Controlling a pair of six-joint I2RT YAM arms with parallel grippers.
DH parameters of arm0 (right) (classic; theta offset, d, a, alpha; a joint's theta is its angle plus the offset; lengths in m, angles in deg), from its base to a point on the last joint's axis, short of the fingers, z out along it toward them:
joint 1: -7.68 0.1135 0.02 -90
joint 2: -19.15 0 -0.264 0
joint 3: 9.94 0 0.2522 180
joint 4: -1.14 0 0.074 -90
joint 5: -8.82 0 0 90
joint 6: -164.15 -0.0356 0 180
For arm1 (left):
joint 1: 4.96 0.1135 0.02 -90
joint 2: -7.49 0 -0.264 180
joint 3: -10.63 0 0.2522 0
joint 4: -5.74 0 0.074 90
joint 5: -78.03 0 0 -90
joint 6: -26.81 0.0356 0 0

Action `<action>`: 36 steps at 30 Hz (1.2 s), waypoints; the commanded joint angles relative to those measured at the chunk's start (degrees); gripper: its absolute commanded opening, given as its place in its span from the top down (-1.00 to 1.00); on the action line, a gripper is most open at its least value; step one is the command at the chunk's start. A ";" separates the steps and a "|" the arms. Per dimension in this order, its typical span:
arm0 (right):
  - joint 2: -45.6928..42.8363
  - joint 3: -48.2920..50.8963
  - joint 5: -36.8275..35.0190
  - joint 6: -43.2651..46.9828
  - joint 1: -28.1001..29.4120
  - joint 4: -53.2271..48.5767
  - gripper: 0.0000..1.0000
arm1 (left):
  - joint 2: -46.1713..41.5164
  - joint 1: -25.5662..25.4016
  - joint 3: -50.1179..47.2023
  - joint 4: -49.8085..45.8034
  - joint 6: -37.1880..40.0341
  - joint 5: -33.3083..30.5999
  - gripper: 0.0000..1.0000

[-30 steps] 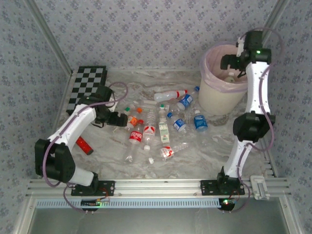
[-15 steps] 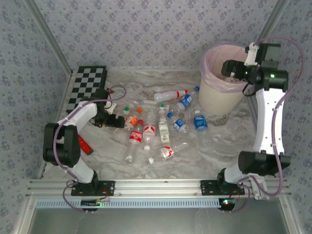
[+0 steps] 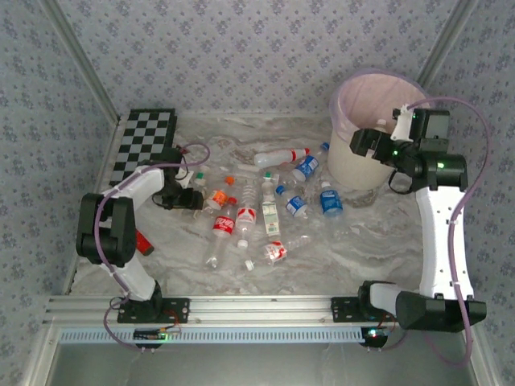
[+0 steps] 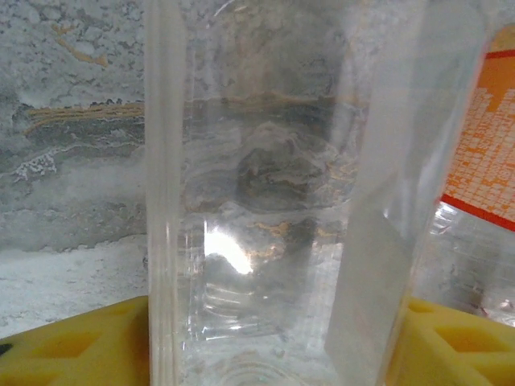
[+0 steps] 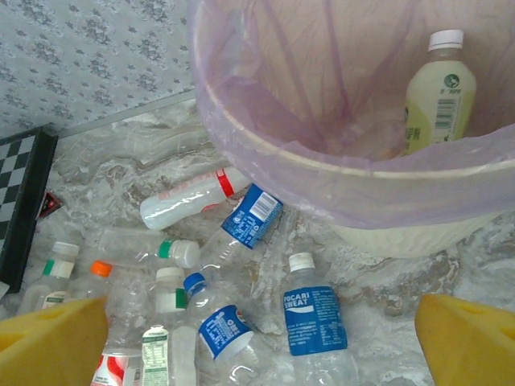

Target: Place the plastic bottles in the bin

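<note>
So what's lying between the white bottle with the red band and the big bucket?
A clear bottle with a blue label lies between the white bottle and the bin. That shows in the right wrist view and from above.

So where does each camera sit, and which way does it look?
Top external: above and behind the arms, looking down at the table; both arms, left gripper, right gripper.
Left wrist: on that wrist, close on a clear bottle between its yellow fingers.
Right wrist: on that wrist, looking down at the bin and loose bottles; fingers at the bottom corners.
Shared: top and right wrist both show the bin and blue-label bottle.
</note>
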 commanded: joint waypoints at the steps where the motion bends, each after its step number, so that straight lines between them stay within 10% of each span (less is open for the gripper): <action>1: -0.93 0.55 3.29 -2.60 1.31 2.50 -1.00 | -0.03 -0.42 2.19 -1.13 -0.54 -1.31 -0.34; 9: 1.84 1.80 10.97 -9.00 14.19 10.97 -0.84 | -10.20 -2.82 6.93 -2.89 -4.09 -0.85 -0.21; 18: 11.04 3.89 11.85 -18.76 28.90 31.21 -0.68 | -18.01 -15.42 5.68 16.42 -17.36 8.12 -0.09; 36: 23.42 1.23 10.24 -21.69 28.60 33.98 -0.46 | -19.45 -26.98 3.58 28.21 -20.96 11.13 -0.06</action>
